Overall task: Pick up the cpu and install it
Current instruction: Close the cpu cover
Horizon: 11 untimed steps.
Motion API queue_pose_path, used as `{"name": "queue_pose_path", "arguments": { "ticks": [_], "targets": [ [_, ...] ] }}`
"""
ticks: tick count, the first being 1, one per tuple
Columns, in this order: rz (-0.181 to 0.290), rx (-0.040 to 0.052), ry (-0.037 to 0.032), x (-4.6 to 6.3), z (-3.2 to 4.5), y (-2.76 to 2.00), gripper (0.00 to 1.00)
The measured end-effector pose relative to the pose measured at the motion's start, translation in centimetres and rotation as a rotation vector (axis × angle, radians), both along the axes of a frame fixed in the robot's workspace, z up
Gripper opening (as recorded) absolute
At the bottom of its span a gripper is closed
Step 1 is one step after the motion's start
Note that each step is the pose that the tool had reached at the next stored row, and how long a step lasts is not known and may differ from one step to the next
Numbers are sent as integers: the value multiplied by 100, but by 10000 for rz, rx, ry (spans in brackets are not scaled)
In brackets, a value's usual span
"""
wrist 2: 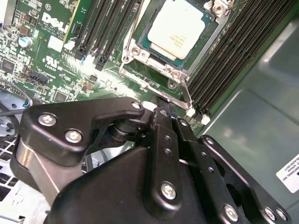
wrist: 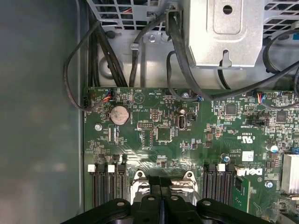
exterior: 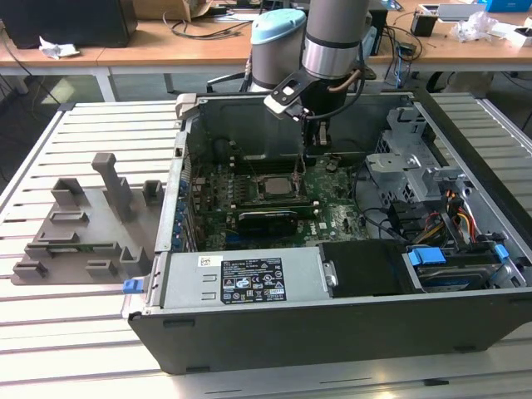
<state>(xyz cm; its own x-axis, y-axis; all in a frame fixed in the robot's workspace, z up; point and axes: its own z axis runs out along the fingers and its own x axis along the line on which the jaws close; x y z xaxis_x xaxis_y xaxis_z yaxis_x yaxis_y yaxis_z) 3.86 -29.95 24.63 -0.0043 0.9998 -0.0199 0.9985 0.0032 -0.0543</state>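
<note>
the cpu (wrist 2: 180, 28) lies flat in its socket (wrist 2: 134, 50), so it looks put in; the pincer (wrist 2: 161, 112) hangs near, tips together, empty.

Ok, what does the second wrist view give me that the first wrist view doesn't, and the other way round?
Second wrist view: the cpu, silver top up, sitting in the socket frame. First wrist view: the coin battery, black cables and a metal bracket. Both: the shut gripper, memory slots and green motherboard.

light: bright, even | glare: cpu (wrist 2: 180, 29) top washed pale | shadow: case wall (wrist: 37, 116) dim, murky
</note>
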Motion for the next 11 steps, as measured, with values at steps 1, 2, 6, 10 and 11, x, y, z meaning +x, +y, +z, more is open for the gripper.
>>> {"name": "queue_pose_path", "arguments": {
  "ticks": [1, 2, 6, 10, 11],
  "targets": [
    [0, 0, 0, -6, 0, 0, 11],
    [0, 0, -1, -15, 0, 0, 11],
    [1, 0, 0, -60, -1, 0, 11],
    [0, 0, 0, -155, -15, 0, 11],
    [2, 0, 0, -194, -44, 0, 11]
  ]
}}
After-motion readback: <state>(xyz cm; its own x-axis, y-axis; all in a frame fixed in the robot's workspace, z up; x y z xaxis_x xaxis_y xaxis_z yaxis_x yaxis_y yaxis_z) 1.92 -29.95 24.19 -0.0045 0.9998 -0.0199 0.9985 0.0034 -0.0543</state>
